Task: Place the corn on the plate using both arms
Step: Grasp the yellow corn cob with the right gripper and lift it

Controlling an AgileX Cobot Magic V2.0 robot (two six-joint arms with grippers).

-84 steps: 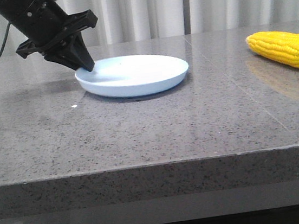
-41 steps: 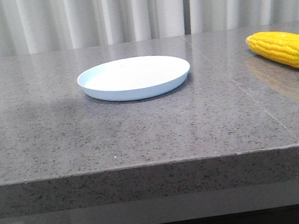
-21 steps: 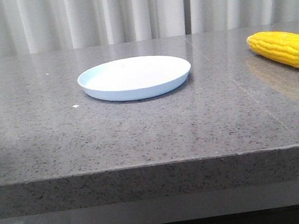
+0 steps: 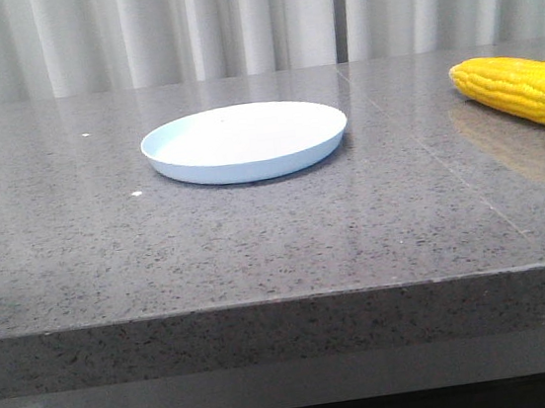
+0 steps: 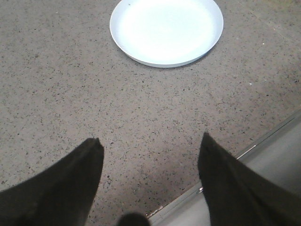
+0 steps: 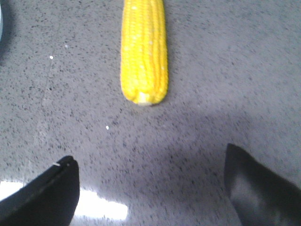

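The pale blue-white plate sits empty on the grey stone table, left of centre; it also shows in the left wrist view. The yellow corn lies on the table at the far right, well apart from the plate; it also shows in the right wrist view, pale stub end toward the gripper. My left gripper is open and empty, over bare table near the front edge, short of the plate. My right gripper is open and empty, short of the corn. Neither arm shows in the front view.
The table's front edge runs across the front view, and the same edge shows near the left gripper. A seam in the stone runs between plate and corn. White curtains hang behind the table.
Two seconds ago the left gripper was at the plate's left rim; it has since left the front view. The plate and corn have stayed in place over the last second.
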